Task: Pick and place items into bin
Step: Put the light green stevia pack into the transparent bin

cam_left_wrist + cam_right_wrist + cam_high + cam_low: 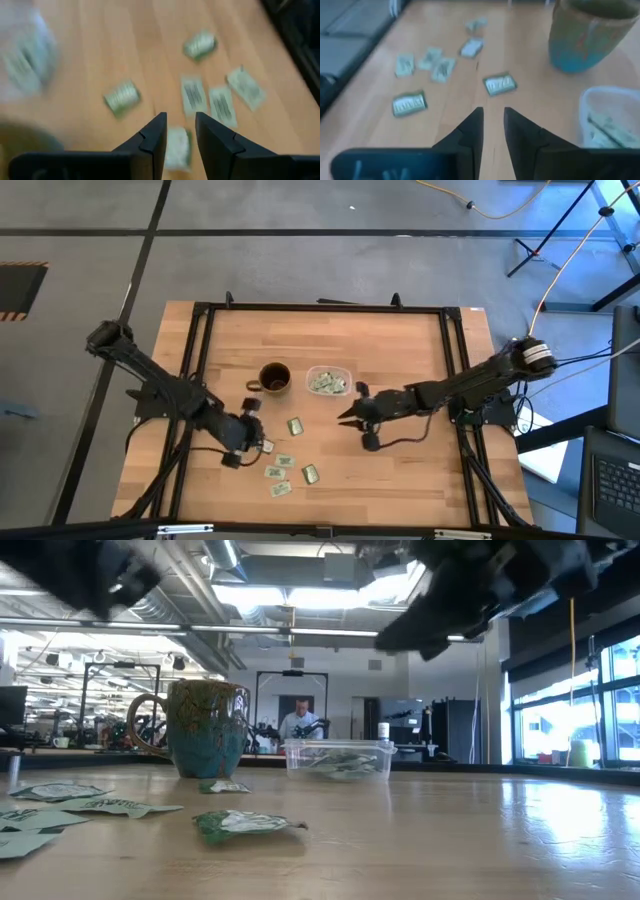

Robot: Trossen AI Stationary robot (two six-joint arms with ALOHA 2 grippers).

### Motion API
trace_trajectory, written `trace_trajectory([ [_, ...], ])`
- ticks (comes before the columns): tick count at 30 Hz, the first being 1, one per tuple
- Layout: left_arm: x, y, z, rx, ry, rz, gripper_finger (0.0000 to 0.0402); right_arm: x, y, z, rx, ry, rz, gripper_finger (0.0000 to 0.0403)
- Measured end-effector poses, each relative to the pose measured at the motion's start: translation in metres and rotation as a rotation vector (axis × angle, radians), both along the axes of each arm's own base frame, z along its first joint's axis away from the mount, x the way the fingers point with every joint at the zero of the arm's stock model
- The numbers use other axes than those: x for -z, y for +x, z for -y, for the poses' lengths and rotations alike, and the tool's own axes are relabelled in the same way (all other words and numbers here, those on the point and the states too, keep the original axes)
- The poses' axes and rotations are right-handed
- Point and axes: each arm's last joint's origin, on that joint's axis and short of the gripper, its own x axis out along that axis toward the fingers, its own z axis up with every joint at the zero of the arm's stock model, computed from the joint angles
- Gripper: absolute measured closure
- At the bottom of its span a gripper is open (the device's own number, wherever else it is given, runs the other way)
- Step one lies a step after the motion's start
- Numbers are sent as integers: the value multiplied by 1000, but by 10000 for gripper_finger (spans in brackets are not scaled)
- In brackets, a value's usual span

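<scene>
A clear plastic bin (329, 381) sits near the middle of the wooden table (400, 470), already holding a heap of pale green and white packets (324, 384). Just beside it, on the left arm's side, stands a round mug (275, 378) with a handle, teal below and brown at the rim in the low view. The two stand close but apart.

More packets lie loose on the tabletop in front of the mug and bin. One packet (295, 425) lies alone between the two grippers; another (310, 473) lies nearer the table's front edge. A small cluster (278, 471) of three or four is spread near the left gripper. From table height, one crumpled green packet (245, 824) lies in the foreground, with others (60, 792) flat at the edge of the picture.

The left gripper (179, 131) hovers well above the table near the cluster, its two dark fingers a narrow gap apart, with a packet (177, 146) lying between and beyond the fingertips. The fingers do not touch it. From above, the left gripper (250, 437) shows just in front of the mug.

The right gripper (352, 413) hangs above the table, in front of the bin and clear of it, its fingers slightly parted and holding nothing. Its wrist view looks past them to the mug (587, 35), the bin's edge (610, 120) and scattered packets (500, 84).

In the room beyond the table, a person (300, 720) sits at a distant desk.
</scene>
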Motion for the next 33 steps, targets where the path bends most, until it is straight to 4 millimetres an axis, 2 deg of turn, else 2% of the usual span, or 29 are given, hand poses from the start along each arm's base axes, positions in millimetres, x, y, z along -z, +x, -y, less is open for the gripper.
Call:
trace_trajectory([
  [5, 24, -9, 13, -138, -73, -255, 304, -7, -21, 5, 1, 37, 135, 322],
  [9, 42, -15, 23, -172, -39, -404, 304, -8, -26, 7, 7, 54, 160, 322],
  [16, 71, -11, 31, -217, 57, -523, 304, -6, -26, 7, 10, 58, 153, 322],
  [24, 98, -1, 23, -275, 50, -676, 304, -6, -26, 7, 12, 62, 151, 322],
  [28, 102, 1, 21, -268, 50, -704, 309, -6, -26, 7, 12, 61, 149, 322],
  [33, 103, 2, 22, -248, 50, -703, 345, -5, -26, 7, 12, 58, 139, 322],
])
